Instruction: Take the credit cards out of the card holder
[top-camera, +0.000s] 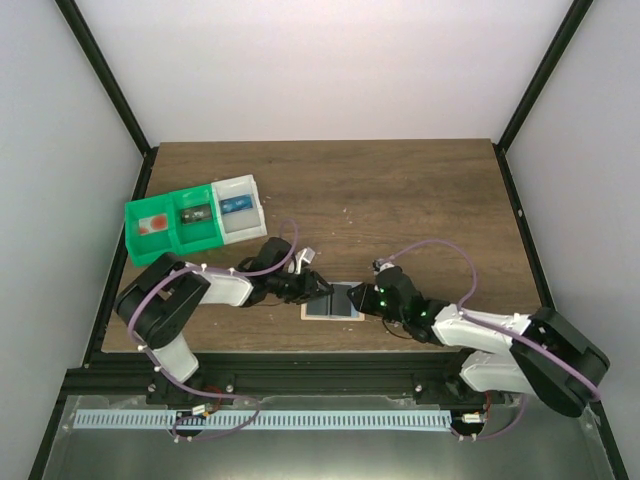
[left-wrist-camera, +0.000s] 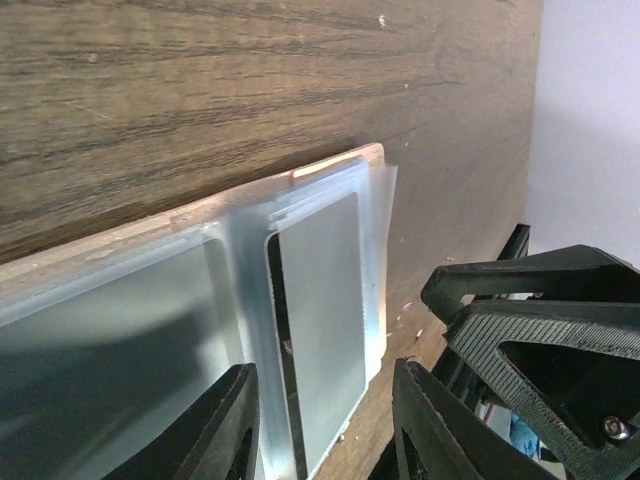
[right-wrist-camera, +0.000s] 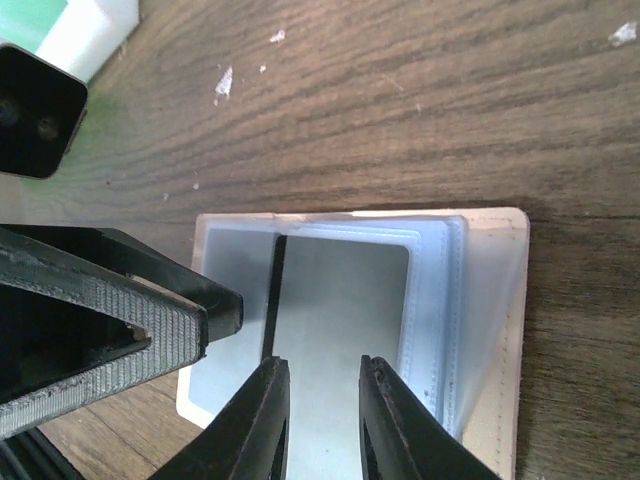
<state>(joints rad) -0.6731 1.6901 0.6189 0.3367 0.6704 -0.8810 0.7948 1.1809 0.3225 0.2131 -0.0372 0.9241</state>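
The card holder (top-camera: 330, 303) lies open and flat near the table's front edge, a tan sleeve (right-wrist-camera: 495, 330) with clear plastic pockets. One of the credit cards (right-wrist-camera: 345, 295) shows grey through a pocket, and the left wrist view sees that card (left-wrist-camera: 320, 320) too. My left gripper (top-camera: 318, 287) comes in from the left. Its jaws are open (left-wrist-camera: 325, 425), one finger over the pocket, the other past the holder's edge over the wood. My right gripper (top-camera: 361, 298) comes in from the right, its jaws (right-wrist-camera: 322, 420) narrowly open just above the card, nothing pinched between them.
A green bin (top-camera: 170, 228) and an attached white bin (top-camera: 240, 208) with small items stand at the back left. The two grippers are almost touching over the holder. The table's front edge runs just in front of the holder. Small white crumbs (right-wrist-camera: 225, 80) dot the wood.
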